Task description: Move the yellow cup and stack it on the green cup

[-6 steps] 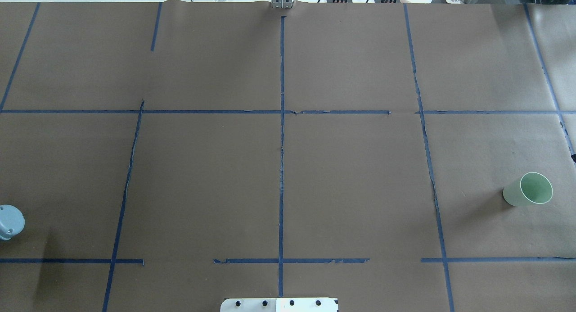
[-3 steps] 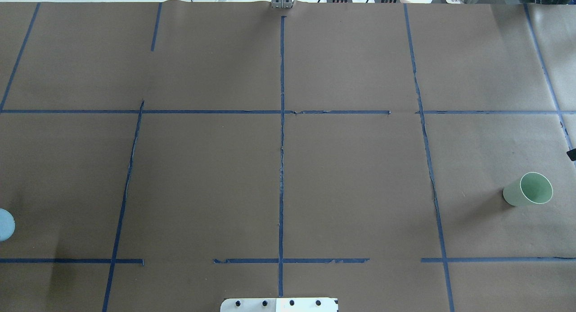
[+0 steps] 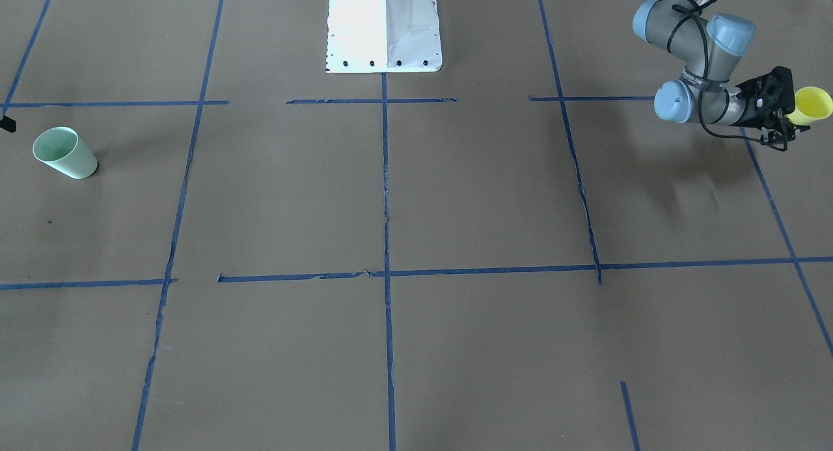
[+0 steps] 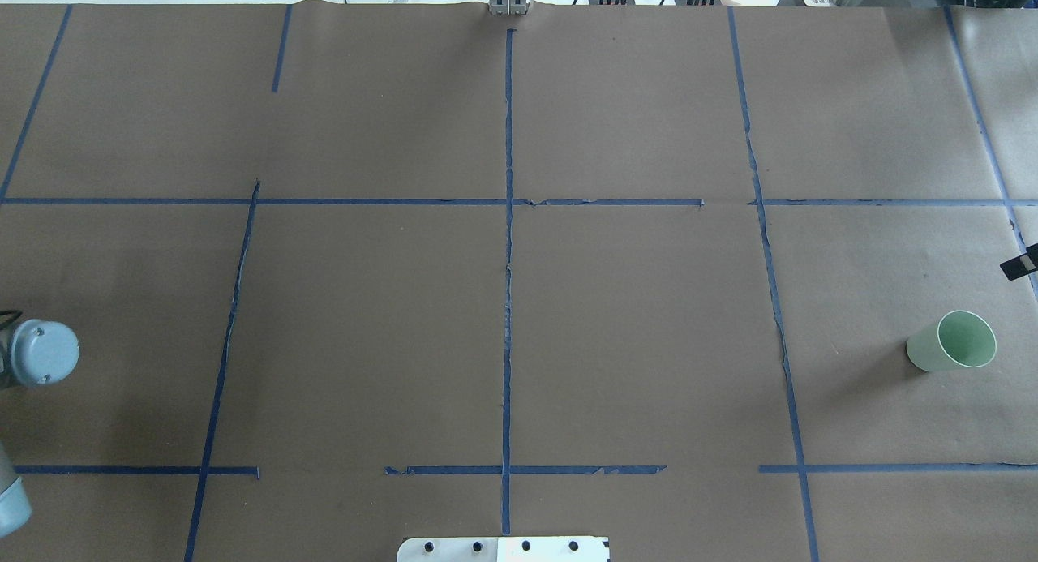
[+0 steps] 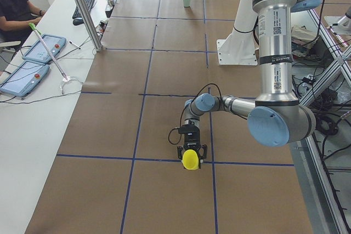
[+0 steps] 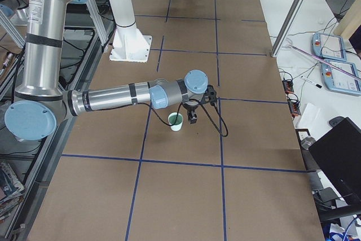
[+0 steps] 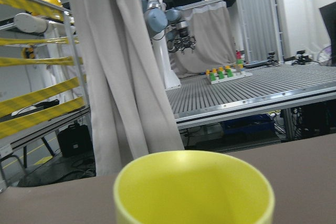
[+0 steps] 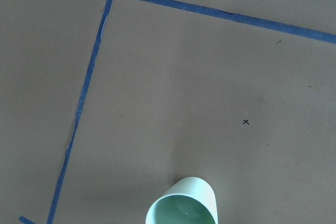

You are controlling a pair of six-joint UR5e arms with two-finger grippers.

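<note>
One step looks done: in the front view, upper right, the left claw (image 3: 789,114) is clamped on the yellow cup (image 3: 815,104), seemingly clear of the tabletop (image 3: 455,197); the green cup (image 3: 64,153) stands far off at the left edge. Overhead, the green cup sits at the right; no yellow cup shows. In the right-end view, the right claw (image 6: 192,118) hangs just beside it; it is wide open. Carrying across and stacking remain.

Left end effector (image 3: 787,110) grips yellow cup (image 3: 813,104) (sideways); right arm (image 6: 113,99) outstretched.
</note>
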